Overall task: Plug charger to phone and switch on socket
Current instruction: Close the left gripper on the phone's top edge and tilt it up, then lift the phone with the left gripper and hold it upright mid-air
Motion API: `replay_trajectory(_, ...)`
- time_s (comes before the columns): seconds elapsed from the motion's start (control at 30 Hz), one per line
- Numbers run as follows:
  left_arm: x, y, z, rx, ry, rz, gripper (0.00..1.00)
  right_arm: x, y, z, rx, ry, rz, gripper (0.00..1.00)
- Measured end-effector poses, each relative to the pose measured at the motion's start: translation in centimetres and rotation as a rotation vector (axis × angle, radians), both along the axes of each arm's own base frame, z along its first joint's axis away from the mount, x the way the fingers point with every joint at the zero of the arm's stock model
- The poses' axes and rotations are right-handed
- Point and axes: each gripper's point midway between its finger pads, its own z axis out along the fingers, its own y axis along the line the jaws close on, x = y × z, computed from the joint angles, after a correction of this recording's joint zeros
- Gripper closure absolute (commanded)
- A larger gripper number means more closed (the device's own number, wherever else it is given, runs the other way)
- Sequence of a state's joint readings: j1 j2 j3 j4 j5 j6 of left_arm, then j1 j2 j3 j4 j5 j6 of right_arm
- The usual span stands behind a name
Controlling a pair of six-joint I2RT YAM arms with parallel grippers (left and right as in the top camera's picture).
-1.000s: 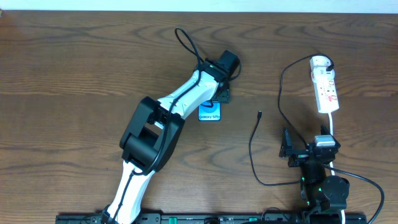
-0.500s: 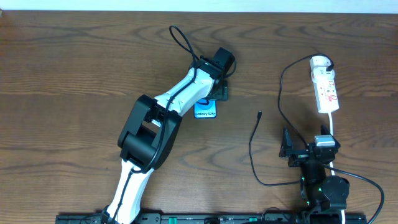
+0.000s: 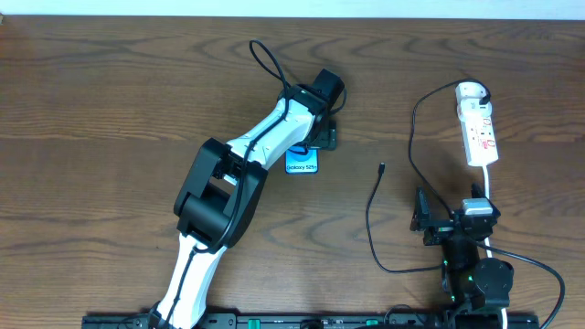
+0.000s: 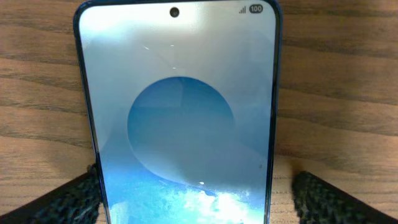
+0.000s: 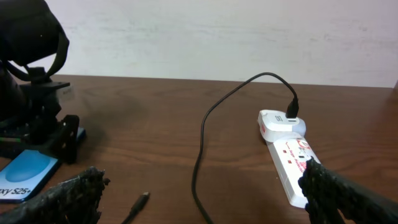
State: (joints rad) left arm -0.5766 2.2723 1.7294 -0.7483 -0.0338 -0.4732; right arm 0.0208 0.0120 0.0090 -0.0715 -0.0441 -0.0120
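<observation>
Overhead and wrist views of the two-arm rig on a wooden tabletop. We see the phone lying flat, screen up, near the middle of the tabletop, its cyan display lit. The left pincer stands over the phone's far end with its fingers apart, one on each side of the handset. In the left wrist view, bare wood shows between the phone's edge and one finger, so nothing is clamped. The socket lies at the right side, its rounded end pointing away from the arm bases and its white cord running back toward the right arm. The charger has one end seated in that rounded end. From there its black cable curves left, runs toward the arm bases, loops, and comes back up to a free plug tip, which rests on the wood between phone and socket, well apart from both. The right pincer sits just in front of its base with its fingers spread wide, holding nothing
</observation>
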Motion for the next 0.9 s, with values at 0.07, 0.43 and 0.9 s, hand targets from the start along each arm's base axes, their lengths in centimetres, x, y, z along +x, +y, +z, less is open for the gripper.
replay_trajectory(0.07,-0.06,-0.01,0.0,-0.001,0.003,0.0,0.11,0.0,0.0,0.0,0.0,0.0,0.0,0.01)
replay_trajectory(0.43,-0.08,0.0,0.01,-0.001,0.004,0.0,0.19,0.0,0.0,0.0,0.0,0.0,0.0,0.01)
replay_trajectory(0.9,-0.3,0.87,0.36,-0.014,0.053,0.019,0.25,0.0,0.0,0.0,0.0,0.0,0.0,0.01)
